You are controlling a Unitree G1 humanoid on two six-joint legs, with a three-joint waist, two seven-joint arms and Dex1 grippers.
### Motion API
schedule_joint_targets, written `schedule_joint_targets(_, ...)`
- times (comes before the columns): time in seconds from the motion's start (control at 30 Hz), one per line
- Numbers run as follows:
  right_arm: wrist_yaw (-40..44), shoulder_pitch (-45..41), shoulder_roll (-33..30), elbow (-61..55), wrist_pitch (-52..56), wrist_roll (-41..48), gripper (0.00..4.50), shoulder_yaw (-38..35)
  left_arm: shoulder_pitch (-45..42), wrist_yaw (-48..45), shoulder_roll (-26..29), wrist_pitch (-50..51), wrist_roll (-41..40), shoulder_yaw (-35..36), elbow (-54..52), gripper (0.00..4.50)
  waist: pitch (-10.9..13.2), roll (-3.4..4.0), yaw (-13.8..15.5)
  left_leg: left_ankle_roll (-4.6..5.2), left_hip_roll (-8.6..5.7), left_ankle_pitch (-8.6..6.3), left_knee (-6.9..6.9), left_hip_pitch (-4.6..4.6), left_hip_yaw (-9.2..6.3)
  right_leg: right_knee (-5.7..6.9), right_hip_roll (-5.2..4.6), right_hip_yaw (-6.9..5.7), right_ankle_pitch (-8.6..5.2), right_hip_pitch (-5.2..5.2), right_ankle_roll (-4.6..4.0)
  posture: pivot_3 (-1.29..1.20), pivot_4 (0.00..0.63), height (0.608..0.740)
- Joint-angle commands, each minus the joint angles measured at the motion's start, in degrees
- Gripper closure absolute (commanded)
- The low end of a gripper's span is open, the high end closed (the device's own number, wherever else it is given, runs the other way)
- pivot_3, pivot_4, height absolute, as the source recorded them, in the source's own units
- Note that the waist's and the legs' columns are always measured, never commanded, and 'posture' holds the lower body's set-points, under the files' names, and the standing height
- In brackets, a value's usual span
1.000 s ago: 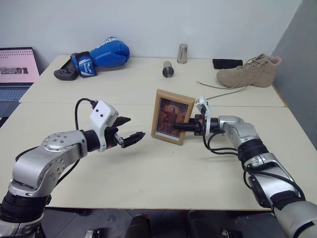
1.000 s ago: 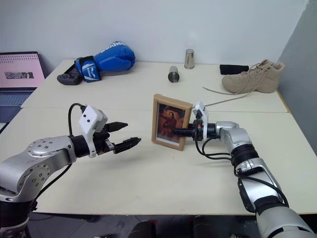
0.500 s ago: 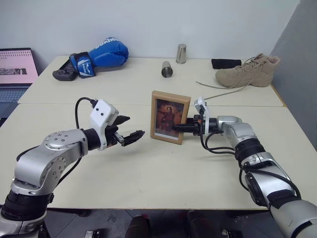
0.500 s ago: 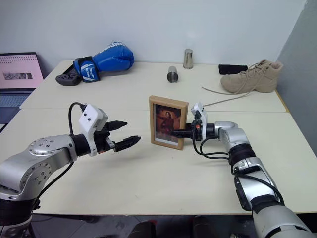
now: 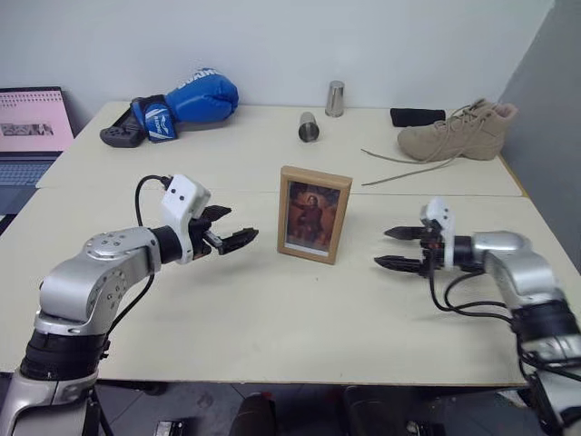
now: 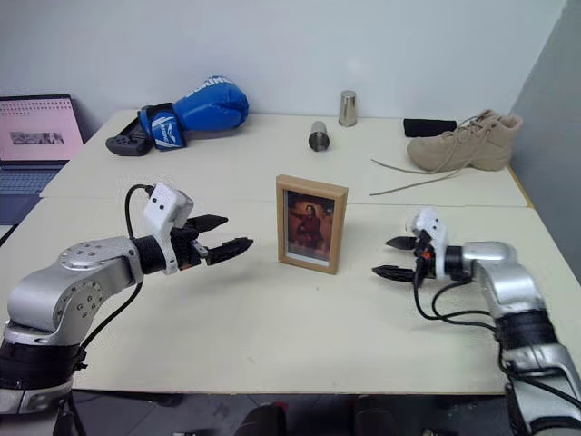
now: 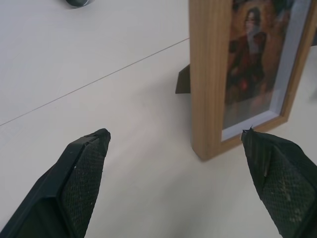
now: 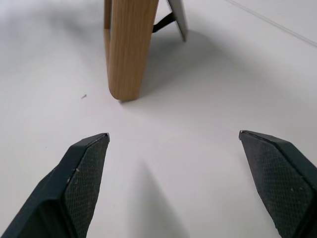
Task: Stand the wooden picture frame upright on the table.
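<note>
The wooden picture frame [image 5: 315, 214] stands upright on the table [image 5: 272, 313], just in front of the seam, its portrait facing me. Its fold-out stand [image 8: 176, 17] props it from behind. My left gripper [image 5: 238, 225] hovers open to the left of the frame, pointing at it, with a gap between them. In the left wrist view the frame [image 7: 237, 74] rises close beyond the spread fingers. My right gripper [image 5: 381, 247] is open and empty to the right of the frame, well apart from it. The right wrist view looks at the frame's side edge [image 8: 129, 44].
On the far table section lie a blue boxing glove [image 5: 186, 97], a black controller [image 5: 118, 136], a tipped metal cup [image 5: 309, 126], an upright metal cup [image 5: 335, 97], a tan boot [image 5: 458, 132] with trailing laces and a black object [image 5: 418, 116]. A laptop [image 5: 32, 127] sits at far left.
My right gripper let go of the frame's right edge, opened wide and pulled back to the right. The frame straightened and stands on its own. My left gripper stayed roughly in place.
</note>
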Motion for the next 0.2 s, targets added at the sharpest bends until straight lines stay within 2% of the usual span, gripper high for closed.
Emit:
schedule_joint_targets(0.03,-5.07,0.76,-0.59,-14.01,8.71,5.60,0.02,-4.52,-2.45,-2.03,-0.33,-0.94,-0.31,2.39,1.85,0.00,0.00,0.00,-0.31,0.00,0.02,0.00,0.00,0.02,-0.02,0.02,0.02,0.00,0.00,0.00,0.00,0.00,0.150,0.740)
schedule_joint_targets(0.2,-10.95,2.12,0.53,-21.35,15.72,9.70,0.02,-7.04,-3.99,-5.31,0.36,-0.92,0.36,1.14,3.46,0.00,-0.01,-0.01,-0.07,0.00,-0.01,0.00,0.01,-0.02,-0.05,-0.01,0.01,-0.03,0.00,0.01,0.00,0.00,0.150,0.740)
